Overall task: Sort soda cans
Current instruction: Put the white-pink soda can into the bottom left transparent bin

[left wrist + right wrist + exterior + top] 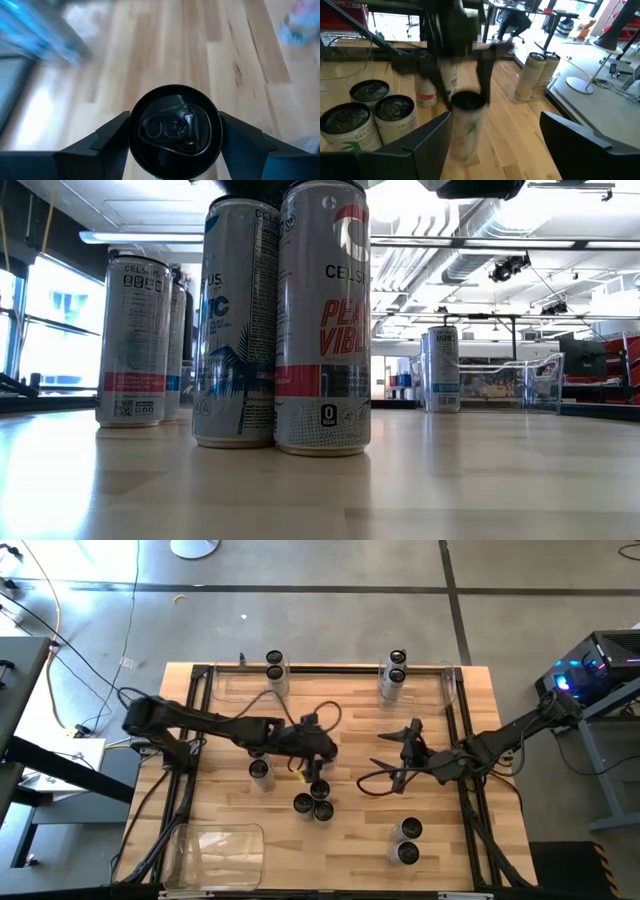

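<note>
The soda cans (311,802) are slim silver cylinders with dark round tops, all upright — three cluster just below the high view's centre, two stand left of centre, and two (407,840) sit at lower right. Pairs stand at the top edge, upper left (275,669) and upper right (394,671). Close in the low view, two (322,320) stand side by side — white, with red and blue lettering.
</note>
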`<move>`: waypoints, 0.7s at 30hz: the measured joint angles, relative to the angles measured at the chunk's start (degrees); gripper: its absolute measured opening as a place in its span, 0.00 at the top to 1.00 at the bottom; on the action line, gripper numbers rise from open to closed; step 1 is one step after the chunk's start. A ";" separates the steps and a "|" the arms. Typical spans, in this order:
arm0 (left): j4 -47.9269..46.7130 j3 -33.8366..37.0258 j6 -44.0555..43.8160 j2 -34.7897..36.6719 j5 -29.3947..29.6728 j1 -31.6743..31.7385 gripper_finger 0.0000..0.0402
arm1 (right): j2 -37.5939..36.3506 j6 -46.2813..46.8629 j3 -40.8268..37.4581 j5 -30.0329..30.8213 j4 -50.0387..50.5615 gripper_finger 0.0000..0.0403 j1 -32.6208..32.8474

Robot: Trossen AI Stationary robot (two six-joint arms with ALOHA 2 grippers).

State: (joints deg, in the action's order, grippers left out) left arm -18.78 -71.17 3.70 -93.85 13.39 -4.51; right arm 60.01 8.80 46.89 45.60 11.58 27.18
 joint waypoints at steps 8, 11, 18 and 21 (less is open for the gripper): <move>-2.44 -3.97 1.56 11.89 5.18 -3.94 0.40 | 0.00 0.83 0.00 0.04 0.19 0.27 0.00; -5.00 -7.61 2.50 14.51 5.18 -6.76 0.40 | 0.00 1.48 0.00 0.07 0.04 0.27 0.00; -17.37 -17.99 -1.71 12.88 5.03 -16.02 0.40 | 0.00 1.71 0.00 0.48 -0.12 0.27 -0.01; -24.01 -21.60 -4.31 11.18 4.77 -21.01 0.40 | 0.00 3.04 0.00 0.68 -0.99 0.27 -0.02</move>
State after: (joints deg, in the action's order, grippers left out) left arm -42.79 -92.77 -0.60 -82.67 18.15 -25.52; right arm 60.01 11.84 46.89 46.28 10.59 27.16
